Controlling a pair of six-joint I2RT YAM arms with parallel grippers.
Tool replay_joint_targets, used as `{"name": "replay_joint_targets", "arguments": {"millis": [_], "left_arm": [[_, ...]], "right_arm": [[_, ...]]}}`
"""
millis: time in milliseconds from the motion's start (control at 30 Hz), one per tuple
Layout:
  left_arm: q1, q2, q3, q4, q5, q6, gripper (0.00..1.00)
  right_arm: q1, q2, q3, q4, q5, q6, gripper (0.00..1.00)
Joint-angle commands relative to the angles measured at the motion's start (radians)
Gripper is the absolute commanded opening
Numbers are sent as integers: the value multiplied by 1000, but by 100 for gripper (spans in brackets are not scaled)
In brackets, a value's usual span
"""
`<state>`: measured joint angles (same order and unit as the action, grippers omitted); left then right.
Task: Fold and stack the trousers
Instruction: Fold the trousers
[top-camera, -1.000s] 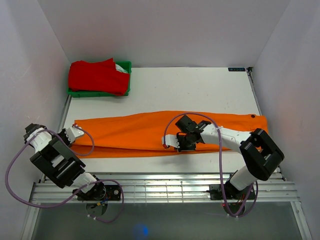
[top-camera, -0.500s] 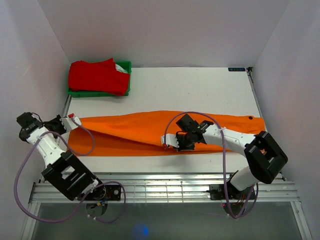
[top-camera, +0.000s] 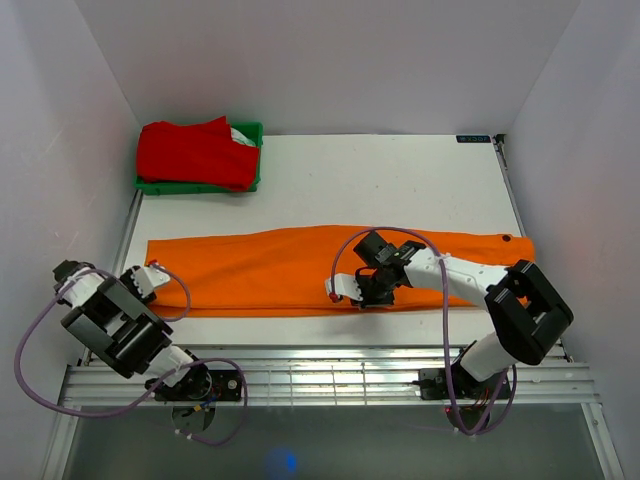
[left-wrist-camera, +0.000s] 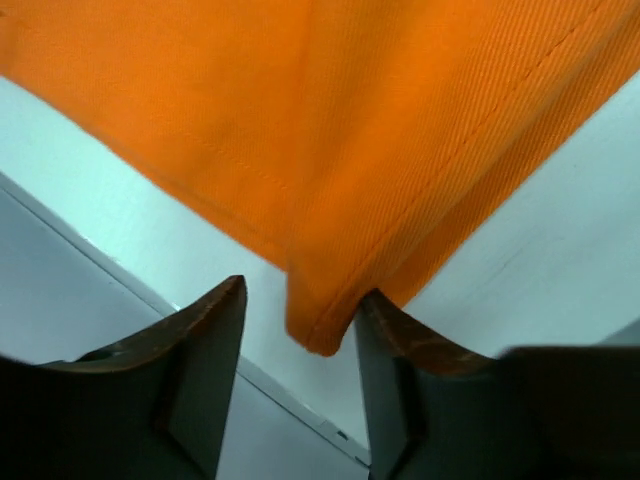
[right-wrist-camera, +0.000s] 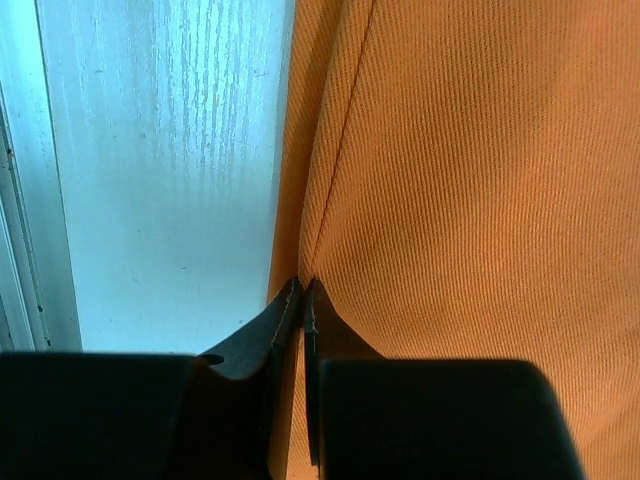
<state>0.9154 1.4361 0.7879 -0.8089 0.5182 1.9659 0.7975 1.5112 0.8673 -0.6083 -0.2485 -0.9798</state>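
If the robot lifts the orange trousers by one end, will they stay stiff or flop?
Probably flop: the orange trousers lie thin and flat, with a soft fold by the right gripper. Likely not slippery, since the weave looks ribbed.

Orange trousers (top-camera: 300, 265); red cloth (top-camera: 195, 152); green bin (top-camera: 256, 132); white table (top-camera: 400, 180).

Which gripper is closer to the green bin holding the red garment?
Left. The left gripper is at the orange trousers' left end, on the same side of the table as the green bin; the right gripper pinches the trousers' near edge around mid-table, farther away.
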Motion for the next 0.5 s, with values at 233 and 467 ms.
{"name": "replay_joint_targets", "arguments": {"millis": [233,467], "left_arm": [[-13,252,657,-424,313,-459,70],[-124,301,616,-261,198,-731,76]], "right_arm": [[-6,0,-37,-88,-15,1,13],[-41,-62,15,-85,-31,42,56]]}}
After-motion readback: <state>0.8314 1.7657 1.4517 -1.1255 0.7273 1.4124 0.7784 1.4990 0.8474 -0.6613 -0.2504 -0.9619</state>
